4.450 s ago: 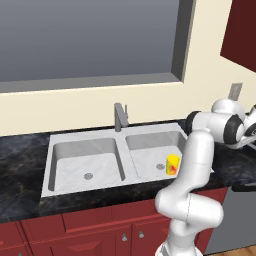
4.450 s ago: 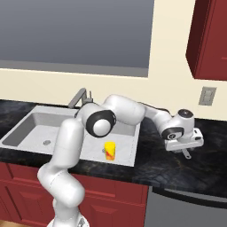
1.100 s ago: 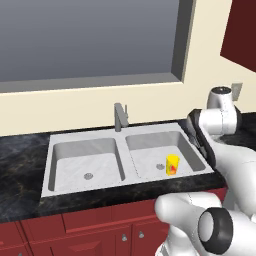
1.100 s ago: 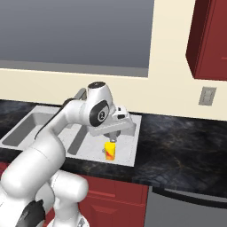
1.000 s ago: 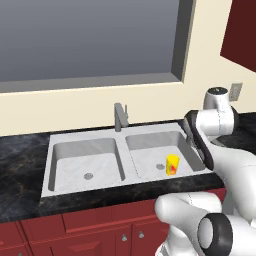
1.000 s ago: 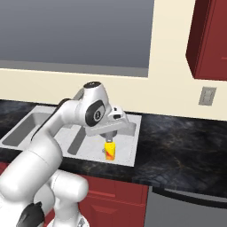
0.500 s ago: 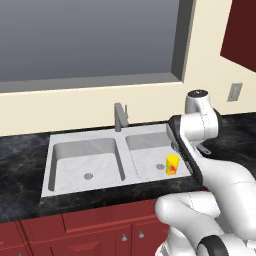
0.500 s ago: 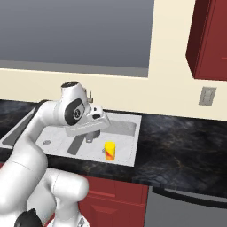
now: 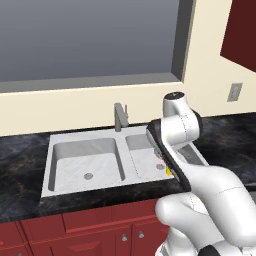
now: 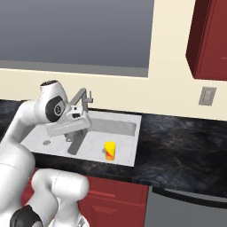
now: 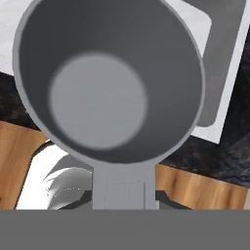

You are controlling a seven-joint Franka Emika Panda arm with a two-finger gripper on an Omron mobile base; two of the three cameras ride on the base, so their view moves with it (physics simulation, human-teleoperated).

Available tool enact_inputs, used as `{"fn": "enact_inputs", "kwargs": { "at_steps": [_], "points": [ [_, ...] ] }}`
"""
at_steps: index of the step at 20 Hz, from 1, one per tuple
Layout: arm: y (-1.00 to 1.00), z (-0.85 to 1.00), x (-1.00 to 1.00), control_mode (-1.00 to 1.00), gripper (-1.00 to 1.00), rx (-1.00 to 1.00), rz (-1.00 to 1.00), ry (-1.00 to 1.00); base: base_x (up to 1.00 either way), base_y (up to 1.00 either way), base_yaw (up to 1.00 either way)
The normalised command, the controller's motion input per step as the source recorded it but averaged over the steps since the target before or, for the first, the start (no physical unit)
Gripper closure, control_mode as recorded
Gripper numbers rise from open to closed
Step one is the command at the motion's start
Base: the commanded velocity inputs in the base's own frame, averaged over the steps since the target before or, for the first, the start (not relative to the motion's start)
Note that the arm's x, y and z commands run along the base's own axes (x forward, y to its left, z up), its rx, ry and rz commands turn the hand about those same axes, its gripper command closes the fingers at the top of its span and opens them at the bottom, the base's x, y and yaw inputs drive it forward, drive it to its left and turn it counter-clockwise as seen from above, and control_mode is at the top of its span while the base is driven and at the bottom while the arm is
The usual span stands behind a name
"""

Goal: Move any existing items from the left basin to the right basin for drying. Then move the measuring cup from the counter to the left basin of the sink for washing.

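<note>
My gripper [image 10: 71, 134] is shut on the flat handle of the grey metal measuring cup [image 10: 74, 144]. It holds the cup in the air over the sink [image 9: 48, 165], near the central divider. In the hand view the measuring cup's round bowl [image 11: 107, 83] looms close, its handle [image 11: 124, 188] running down toward the fingers. The small yellow cup [image 10: 109, 150] with its red-orange mark stands upright in the right basin [image 10: 126, 128], to the right of the gripper. In the left base view the yellow cup [image 9: 169, 173] peeks out from behind my arm. The left basin [image 9: 75, 167] holds nothing but its drain.
A grey faucet [image 9: 119, 116] rises behind the divider. The black marbled counter [image 10: 177, 146] stretches to the right of the sink above red cabinets [image 9: 75, 235]. A wall outlet [image 9: 234, 91] and a window sill sit behind.
My arm has swung left with the measuring cup, from above the right basin toward the sink's middle. The yellow cup has stayed where it was.
</note>
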Motion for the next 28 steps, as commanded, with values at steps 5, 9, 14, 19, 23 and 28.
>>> {"fn": "enact_inputs", "kwargs": {
  "at_steps": [5,9,14,19,23,28],
  "points": [
    [0.67,0.0,0.0,-1.0,1.0,0.0,0.0,0.08,0.0,0.0,0.0],
    [0.65,0.0,0.0,-1.0,1.0,0.0,0.01,0.09,0.0,0.0,0.0],
    [0.61,0.0,0.02,-1.0,1.0,0.0,0.01,0.08,0.0,0.0,0.0],
    [0.57,-0.01,0.2,-1.0,1.0,0.0,0.01,0.07,0.0,0.0,0.0],
    [0.51,-0.04,0.28,-1.0,1.0,0.0,0.01,0.05,0.0,0.0,0.0],
    [0.46,-0.06,0.3,-1.0,1.0,0.0,0.0,0.05,0.0,0.0,0.0]
  ]
}}
